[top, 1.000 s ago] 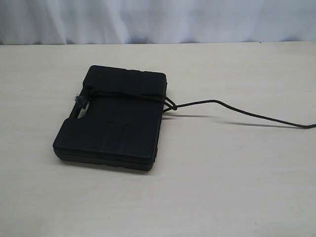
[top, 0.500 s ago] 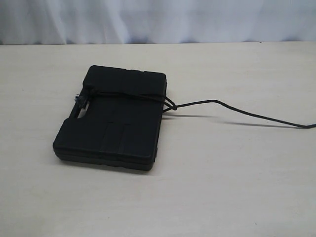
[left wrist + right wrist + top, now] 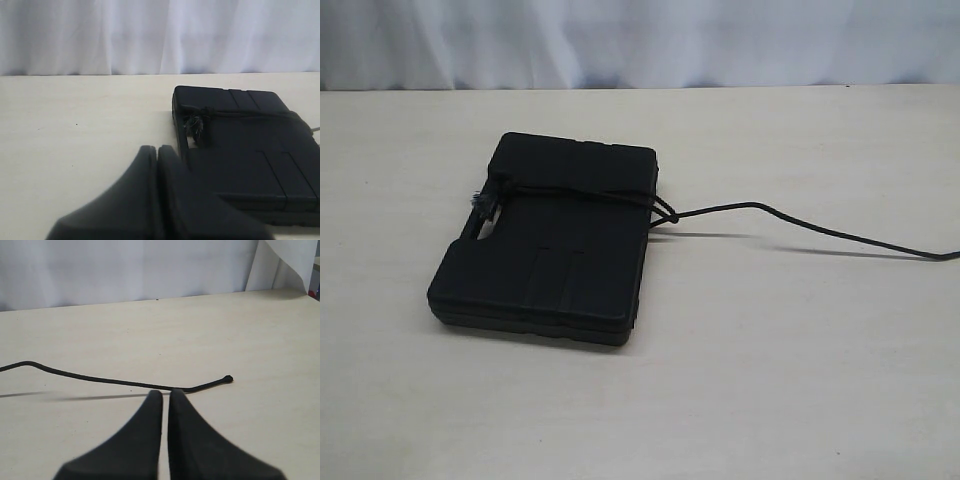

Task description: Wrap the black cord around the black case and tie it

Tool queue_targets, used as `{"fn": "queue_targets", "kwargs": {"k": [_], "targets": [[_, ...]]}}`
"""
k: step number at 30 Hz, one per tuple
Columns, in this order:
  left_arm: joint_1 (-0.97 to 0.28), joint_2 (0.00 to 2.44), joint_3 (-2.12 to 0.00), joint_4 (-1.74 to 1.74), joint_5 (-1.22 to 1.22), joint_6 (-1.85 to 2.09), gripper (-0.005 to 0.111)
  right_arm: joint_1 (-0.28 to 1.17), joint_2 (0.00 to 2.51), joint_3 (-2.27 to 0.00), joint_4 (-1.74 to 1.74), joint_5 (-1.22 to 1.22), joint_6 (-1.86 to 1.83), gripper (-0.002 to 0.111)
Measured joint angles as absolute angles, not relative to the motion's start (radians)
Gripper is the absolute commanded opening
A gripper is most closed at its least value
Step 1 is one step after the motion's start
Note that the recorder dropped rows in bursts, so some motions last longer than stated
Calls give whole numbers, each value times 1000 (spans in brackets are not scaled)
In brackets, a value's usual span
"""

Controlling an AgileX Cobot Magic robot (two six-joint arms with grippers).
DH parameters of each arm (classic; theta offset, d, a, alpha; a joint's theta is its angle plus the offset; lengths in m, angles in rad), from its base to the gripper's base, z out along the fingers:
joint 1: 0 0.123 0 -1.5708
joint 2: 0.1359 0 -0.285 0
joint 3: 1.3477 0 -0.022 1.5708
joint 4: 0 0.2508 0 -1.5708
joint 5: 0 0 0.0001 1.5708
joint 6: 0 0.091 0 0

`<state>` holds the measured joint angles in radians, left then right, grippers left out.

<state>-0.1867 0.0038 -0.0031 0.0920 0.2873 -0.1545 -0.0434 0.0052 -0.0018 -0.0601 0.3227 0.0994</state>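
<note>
black cord across black case, left gripper closed empty, right gripper closed empty

black cord cropped, black case cropped

The exterior view looks down at a slant across the worktop to a white curtain, with the black case mid-frame. Each wrist view sits low behind its hand, facing the curtain. The left hand has the case close ahead of its tips. The right hand has the black cord just beyond them. All 3 views share the cord.
</note>
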Motion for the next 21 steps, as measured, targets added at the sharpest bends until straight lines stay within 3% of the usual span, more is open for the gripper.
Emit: {"fn": "queue_targets", "kwargs": {"k": [21], "targets": [[-115,4,-3,92,291,-155,0,-43,5,-2,-60,323,99,4]]}}
